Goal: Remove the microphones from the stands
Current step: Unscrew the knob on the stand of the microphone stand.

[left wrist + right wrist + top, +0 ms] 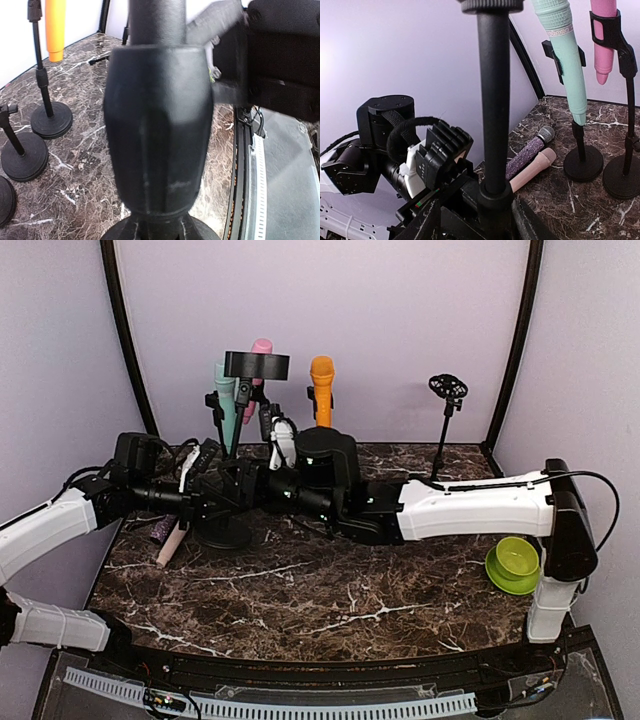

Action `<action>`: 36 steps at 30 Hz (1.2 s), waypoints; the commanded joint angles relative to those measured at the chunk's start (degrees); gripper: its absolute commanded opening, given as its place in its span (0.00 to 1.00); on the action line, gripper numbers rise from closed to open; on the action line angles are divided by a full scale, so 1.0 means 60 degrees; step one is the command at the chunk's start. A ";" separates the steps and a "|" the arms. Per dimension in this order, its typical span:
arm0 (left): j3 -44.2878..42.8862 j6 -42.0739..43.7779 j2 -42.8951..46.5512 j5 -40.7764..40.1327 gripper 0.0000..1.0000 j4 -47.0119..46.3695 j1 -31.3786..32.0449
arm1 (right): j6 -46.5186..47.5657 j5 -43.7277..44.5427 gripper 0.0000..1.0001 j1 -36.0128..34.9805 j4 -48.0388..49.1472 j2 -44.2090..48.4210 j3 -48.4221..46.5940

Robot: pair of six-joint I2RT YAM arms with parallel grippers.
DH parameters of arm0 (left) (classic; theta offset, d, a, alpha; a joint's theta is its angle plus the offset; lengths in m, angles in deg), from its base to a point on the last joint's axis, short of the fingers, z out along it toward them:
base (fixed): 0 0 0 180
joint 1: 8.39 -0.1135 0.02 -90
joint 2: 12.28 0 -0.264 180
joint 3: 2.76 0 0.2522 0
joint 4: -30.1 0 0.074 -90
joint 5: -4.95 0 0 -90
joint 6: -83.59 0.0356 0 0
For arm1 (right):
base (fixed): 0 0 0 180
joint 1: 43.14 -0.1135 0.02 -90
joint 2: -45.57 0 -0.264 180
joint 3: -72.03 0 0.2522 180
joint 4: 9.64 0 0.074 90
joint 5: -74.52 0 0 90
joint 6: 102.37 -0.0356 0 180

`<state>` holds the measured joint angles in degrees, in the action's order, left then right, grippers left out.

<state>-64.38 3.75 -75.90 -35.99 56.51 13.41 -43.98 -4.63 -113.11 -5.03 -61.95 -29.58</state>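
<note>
A black microphone [256,364] lies crosswise in the clip on top of a black stand [238,430] at the back left. Both grippers meet low on this stand's pole, above its round base [222,533]. My left gripper [222,498] comes in from the left and looks shut on the stand's thick collar [157,125], which fills the left wrist view. My right gripper [262,488] comes in from the right. Its fingers [427,222] stand wide apart on either side of the pole [495,115]. The microphone is out of both wrist views.
Teal [226,385], pink [261,348] and orange [321,380] microphones sit in stands behind. An empty stand [446,390] is at the back right. A glittery purple microphone [527,152] and a beige one [535,167] lie on the table at the left. A green bowl [515,560] sits at the right edge.
</note>
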 commanded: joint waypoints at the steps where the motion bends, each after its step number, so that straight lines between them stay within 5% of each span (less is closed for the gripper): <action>1: -0.0412 -0.0242 0.0394 0.0070 0.00 -0.0953 0.0042 | -0.0157 0.0096 0.48 -0.0132 0.0075 -0.0034 -0.0168; 13: -0.0298 -0.0290 0.0403 0.0157 0.00 -0.1138 0.0056 | -0.0222 0.0640 0.44 -0.0106 -0.0608 -0.0539 -0.0939; 20: -0.0300 -0.0152 0.0476 0.0210 0.00 -0.1023 0.0066 | -0.0274 0.0785 0.22 -0.0049 -0.0301 -0.0807 -0.1296; 26: -0.0421 -0.0058 0.0510 0.0444 0.00 -0.0937 0.0061 | -0.0305 0.0271 0.18 -0.0024 -0.0498 -0.0859 -0.1470; 32: -0.0759 -0.0235 0.0479 0.1976 0.00 -0.0694 0.0059 | -0.0257 -0.1764 0.02 0.0439 0.2137 -0.0072 0.0039; 36: -0.0758 -0.1288 0.0487 0.3727 0.00 -0.1232 0.0072 | -0.1028 -0.5673 0.00 0.0806 0.4421 0.0254 0.0879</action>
<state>-65.69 -0.06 -75.15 -29.56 56.55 12.87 -44.70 -15.82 -109.86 3.19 -63.53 -27.51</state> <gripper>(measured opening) 0.159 0.224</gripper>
